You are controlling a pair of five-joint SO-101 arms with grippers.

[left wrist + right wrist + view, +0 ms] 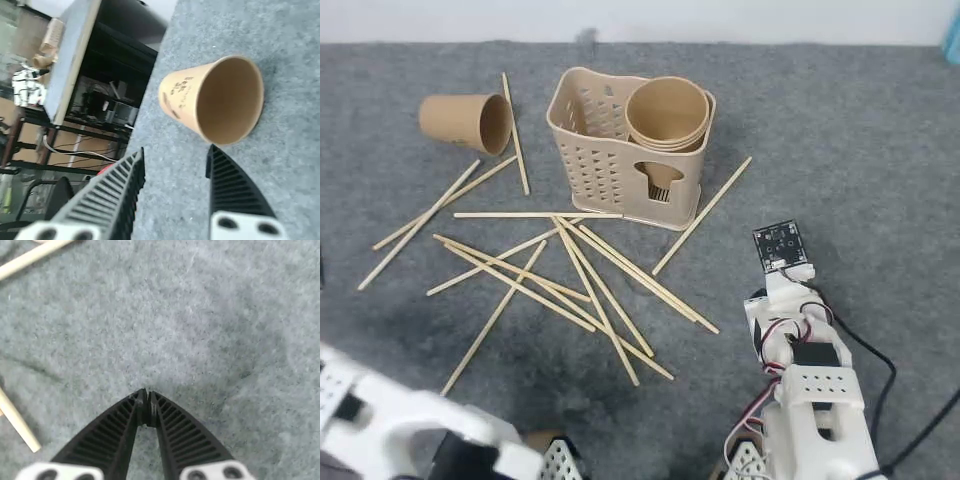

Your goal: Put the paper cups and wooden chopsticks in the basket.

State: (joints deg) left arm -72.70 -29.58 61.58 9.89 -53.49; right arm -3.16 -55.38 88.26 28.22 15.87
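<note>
Wooden chopsticks [535, 214] lie crisscrossed just beside the basket [600, 165].

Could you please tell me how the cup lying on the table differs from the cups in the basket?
The loose cup lies on its side on the table, left of the basket; the stacked cups stand upright inside the basket. The loose cup is single; the stacked cups are nested, with several rims showing. Both are brown paper.
</note>
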